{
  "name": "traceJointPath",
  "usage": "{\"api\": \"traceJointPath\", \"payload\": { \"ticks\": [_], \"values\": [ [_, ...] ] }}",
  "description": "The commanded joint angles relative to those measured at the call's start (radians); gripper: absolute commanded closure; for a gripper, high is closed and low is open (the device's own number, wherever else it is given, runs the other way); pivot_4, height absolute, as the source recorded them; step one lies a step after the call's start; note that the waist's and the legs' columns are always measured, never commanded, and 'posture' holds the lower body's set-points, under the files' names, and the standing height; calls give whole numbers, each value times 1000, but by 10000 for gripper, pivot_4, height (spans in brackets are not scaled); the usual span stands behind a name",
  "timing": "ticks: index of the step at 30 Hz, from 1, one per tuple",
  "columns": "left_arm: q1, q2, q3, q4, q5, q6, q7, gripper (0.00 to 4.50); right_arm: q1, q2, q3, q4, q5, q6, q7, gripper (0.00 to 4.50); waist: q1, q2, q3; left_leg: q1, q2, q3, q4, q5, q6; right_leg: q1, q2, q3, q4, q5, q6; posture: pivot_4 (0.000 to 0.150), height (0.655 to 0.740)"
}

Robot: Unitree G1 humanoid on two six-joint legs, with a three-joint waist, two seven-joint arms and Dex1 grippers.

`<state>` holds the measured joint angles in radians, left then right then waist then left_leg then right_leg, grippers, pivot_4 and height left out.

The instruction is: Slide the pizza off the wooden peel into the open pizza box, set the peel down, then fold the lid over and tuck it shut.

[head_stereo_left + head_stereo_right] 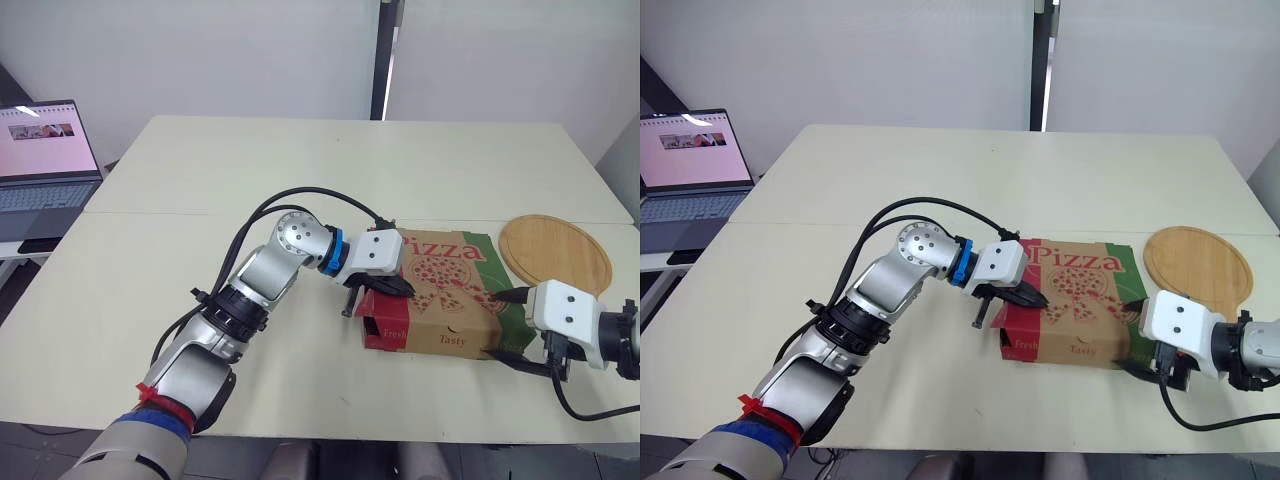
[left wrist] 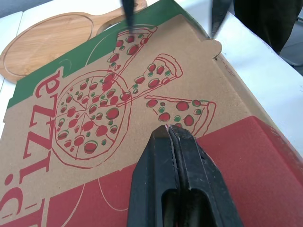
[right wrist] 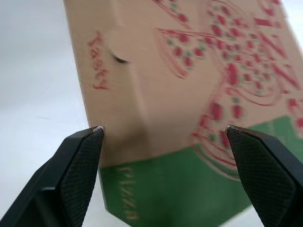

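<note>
Presses pinched-together, empty left gripper (image 2: 169, 128) onto folded-down lid (image 2: 94, 156) of printed brown cardboard pizza box (image 1: 440, 338), widely spread, empty right gripper (image 3: 163, 130) seemingly straddling its right end.

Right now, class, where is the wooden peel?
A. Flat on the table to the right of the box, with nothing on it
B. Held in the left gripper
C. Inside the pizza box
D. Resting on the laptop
A: the wooden peel lies flat and bare on the table, just right of the pizza box, whose lid is down.
</note>
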<state>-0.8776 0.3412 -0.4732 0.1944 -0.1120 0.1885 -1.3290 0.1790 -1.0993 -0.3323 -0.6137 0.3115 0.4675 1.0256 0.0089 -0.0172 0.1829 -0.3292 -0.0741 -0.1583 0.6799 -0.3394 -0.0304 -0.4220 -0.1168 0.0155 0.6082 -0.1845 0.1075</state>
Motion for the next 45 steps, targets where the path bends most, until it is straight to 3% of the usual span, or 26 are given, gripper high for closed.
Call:
{"api": "traceJointPath", "payload": {
  "ticks": [1,21,25,30,32,35,38,45],
  "values": [
    [-22,-6,19,-18,-10,-6,-10,45000,-39,9,-22,-1,5,-20,-9,881,0,0,0,0,0,0,0,0,0,0,0,0,0,0,0,1500,7400],
    [16,-37,-103,-64,66,-53,-49,45000,-32,60,42,-15,-32,4,-49,881,0,0,0,0,0,0,0,0,1,0,0,0,0,0,-1,1500,7400],
    [21,-33,-110,-53,85,-69,-44,45000,-16,63,-20,-35,29,67,-35,881,0,0,0,0,0,0,0,0,1,0,0,0,0,0,-1,1500,7400],
    [18,-42,-104,-49,86,-65,-39,45000,-29,51,-184,-57,247,276,17,881,2,0,0,0,0,0,0,-1,2,0,0,0,0,1,-1,1500,7400],
    [16,-45,-100,-45,84,-63,-36,45000,-87,66,-184,-56,312,327,-23,881,0,0,0,0,0,0,0,-1,2,1,0,0,0,2,-3,1500,7400],
    [12,-49,-96,-41,84,-63,-33,45000,-155,97,-92,-52,290,327,-102,881,0,0,0,1,0,0,0,-1,2,1,0,0,0,1,-2,1500,7400],
    [8,-51,-87,-45,80,-54,-28,45000,-201,148,73,-18,192,264,-169,6573,0,0,0,0,0,-1,0,-1,2,1,0,0,0,0,-1,1500,7400],
    [7,-42,-74,-55,78,-44,-22,45000,-231,181,165,-2,185,241,-174,32253,1,0,0,0,-1,-1,0,0,0,0,0,0,0,2,-3,1500,7400]
  ]
}}
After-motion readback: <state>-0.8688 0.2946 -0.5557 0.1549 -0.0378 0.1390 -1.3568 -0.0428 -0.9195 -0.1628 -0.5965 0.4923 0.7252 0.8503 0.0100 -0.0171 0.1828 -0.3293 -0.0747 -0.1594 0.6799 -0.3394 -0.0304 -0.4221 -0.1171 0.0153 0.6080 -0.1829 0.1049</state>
